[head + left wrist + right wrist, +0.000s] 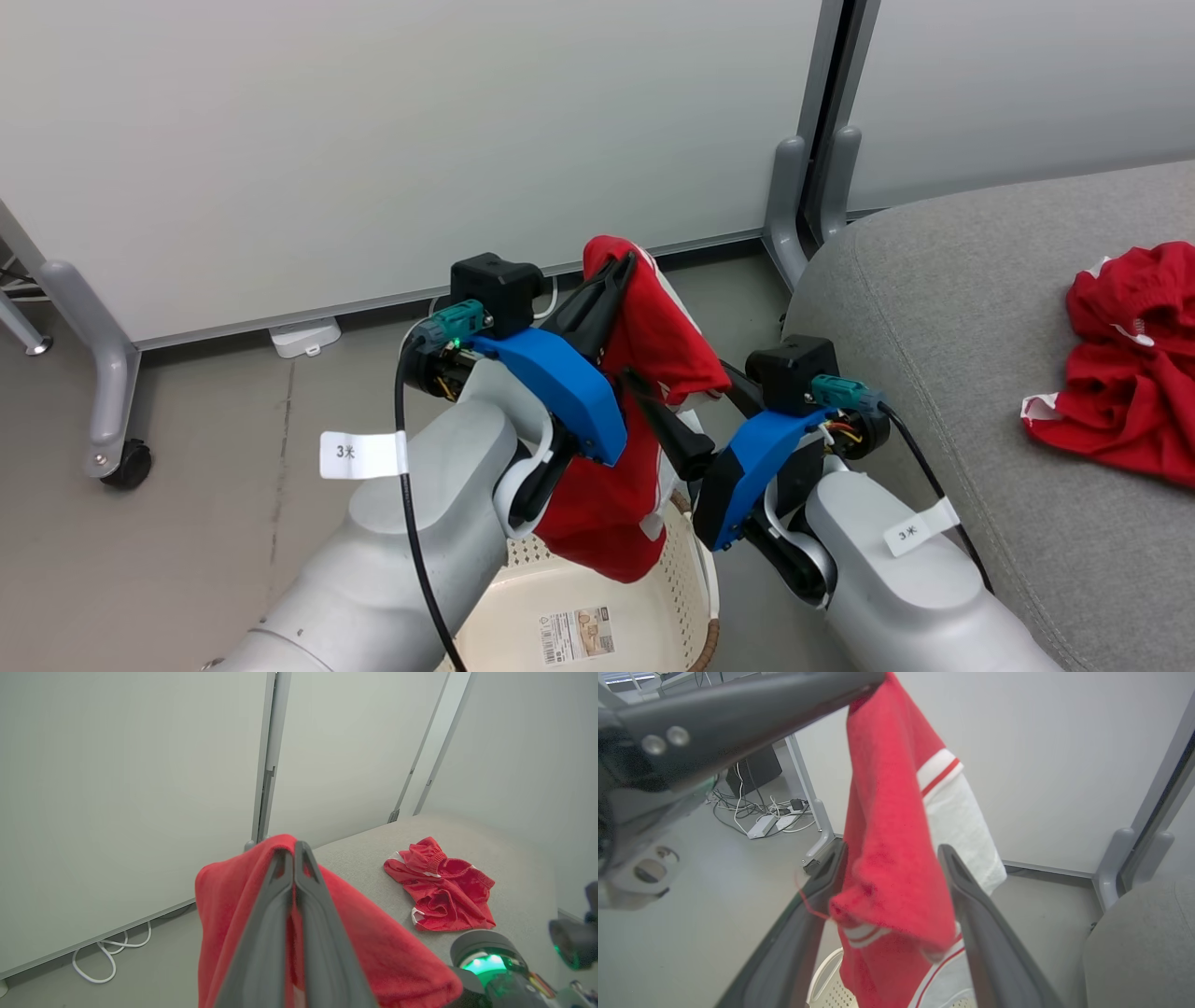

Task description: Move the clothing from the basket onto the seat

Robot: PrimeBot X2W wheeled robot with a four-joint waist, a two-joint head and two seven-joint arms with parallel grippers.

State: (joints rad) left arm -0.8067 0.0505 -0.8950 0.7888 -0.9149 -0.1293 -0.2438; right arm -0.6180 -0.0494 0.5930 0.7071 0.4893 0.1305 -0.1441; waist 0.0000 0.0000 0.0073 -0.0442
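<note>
My left gripper (618, 269) is shut on a red garment with white panels (653, 345), lifted well above the basket (686, 569). The cloth drapes over the shut fingers (294, 858) and its lower end still hangs down into the basket. My right gripper (677, 378) is open, and its two fingers (966, 891) stand on either side of the hanging fabric (892, 858) without pinching it. A second red garment (1125, 364) lies crumpled on the grey seat (934, 280), also seen in the left wrist view as a heap of clothing (441, 891) on the seat (509, 858).
White partition panels (420, 140) on grey wheeled feet (112, 392) stand close behind the basket. A white cable (107, 956) lies along the panel base, and more cables and a power strip (761, 821) are on the floor. The basket bottom shows a label sticker (576, 637).
</note>
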